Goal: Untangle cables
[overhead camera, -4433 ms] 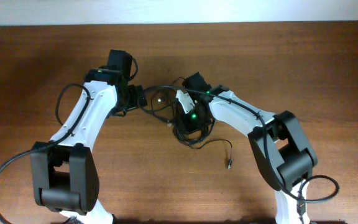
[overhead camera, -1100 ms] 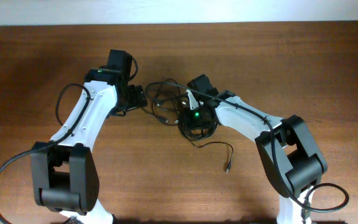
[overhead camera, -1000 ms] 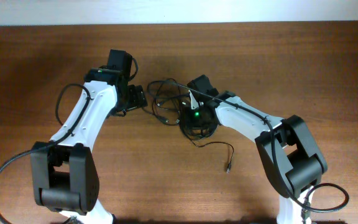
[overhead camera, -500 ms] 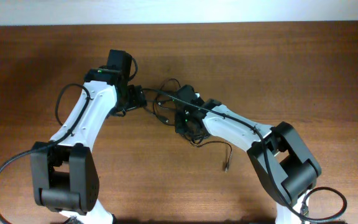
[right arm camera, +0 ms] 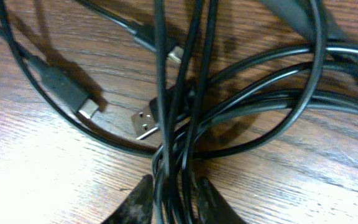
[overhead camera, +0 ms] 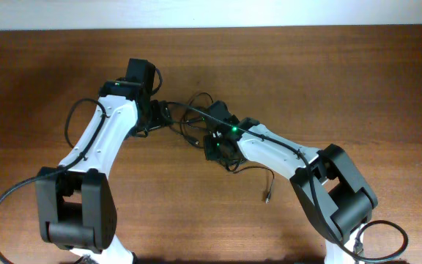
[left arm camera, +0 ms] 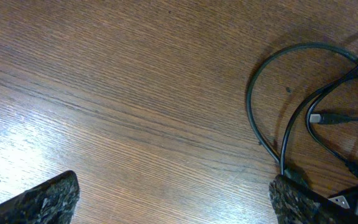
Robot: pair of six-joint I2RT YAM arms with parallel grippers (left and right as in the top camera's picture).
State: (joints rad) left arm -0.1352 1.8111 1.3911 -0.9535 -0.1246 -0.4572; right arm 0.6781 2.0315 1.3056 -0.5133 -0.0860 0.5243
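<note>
The cables [right arm camera: 253,93] are black, the USB plug [right arm camera: 143,124] silver, the desk [overhead camera: 343,81] reddish-brown wood grain; left arm [overhead camera: 107,132] and right arm [overhead camera: 273,147] are white with black joints.

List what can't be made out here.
- Overhead: the middle of the cables is hidden under the right arm's wrist; no count possible.
- Overhead: loose plug too small to identify.
- Right wrist: right jaws cut off by the bottom edge; grip on the cables between them unclear.
- Left wrist: cables run off the right edge.
</note>
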